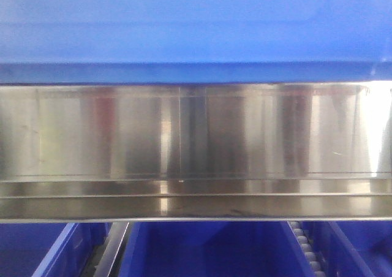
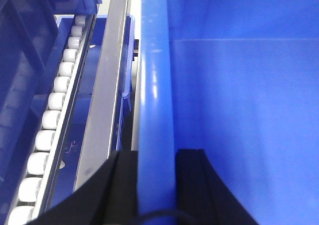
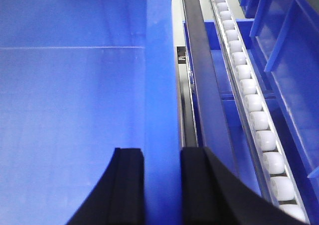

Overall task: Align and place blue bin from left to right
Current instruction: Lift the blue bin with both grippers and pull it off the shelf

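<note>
Nearest, the left hand (image 2: 156, 187) is closed snug on the left rim of the blue bin (image 2: 239, 115). The right hand (image 3: 162, 185) grips the right rim the same way. The bin spans hand to hand, rims running straight ahead, neither arm nearer. A roller track (image 2: 50, 105) sits just outboard of the left hand. Farther off, a steel shelf front (image 1: 196, 136) shows below the bin.

- Reads as a warehouse or factory logistics area, not a home or office.
- Flow-rack lanes of small white rollers (image 2: 52, 103) set in metal channels, seen in both wrist views.
- Brushed stainless-steel crossbeam (image 1: 196, 148) spanning the front view.
- Blue plastic crates (image 1: 208, 249) side by side on the level beneath that beam.
- Large blue bin (image 2: 224, 110) of the same industrial kind.
</note>
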`<action>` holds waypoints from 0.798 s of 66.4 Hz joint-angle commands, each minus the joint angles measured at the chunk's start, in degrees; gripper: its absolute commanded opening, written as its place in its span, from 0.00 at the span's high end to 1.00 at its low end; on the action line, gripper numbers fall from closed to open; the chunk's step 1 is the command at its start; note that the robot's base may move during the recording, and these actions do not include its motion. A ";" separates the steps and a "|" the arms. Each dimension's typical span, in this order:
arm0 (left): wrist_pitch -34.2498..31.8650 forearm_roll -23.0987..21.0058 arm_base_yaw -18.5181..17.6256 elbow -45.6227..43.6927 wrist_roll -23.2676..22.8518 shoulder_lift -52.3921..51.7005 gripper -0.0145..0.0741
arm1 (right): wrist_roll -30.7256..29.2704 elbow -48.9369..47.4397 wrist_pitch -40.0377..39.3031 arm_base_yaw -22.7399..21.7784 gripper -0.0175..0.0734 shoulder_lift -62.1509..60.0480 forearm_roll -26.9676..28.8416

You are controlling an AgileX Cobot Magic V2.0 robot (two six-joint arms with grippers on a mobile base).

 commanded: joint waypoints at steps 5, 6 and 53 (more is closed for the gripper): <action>-5.27 1.09 -0.68 -1.08 -0.03 -0.27 0.96 | 0.02 -0.37 -5.65 0.50 0.90 -0.79 -1.20; -5.27 1.09 -0.68 -1.08 -0.03 -0.27 0.96 | 0.02 -0.37 -5.65 0.50 0.90 -0.79 -1.20; -5.27 1.09 -0.68 -1.08 -0.03 -0.27 0.96 | 0.02 -0.37 -8.47 0.50 0.90 -0.79 -1.20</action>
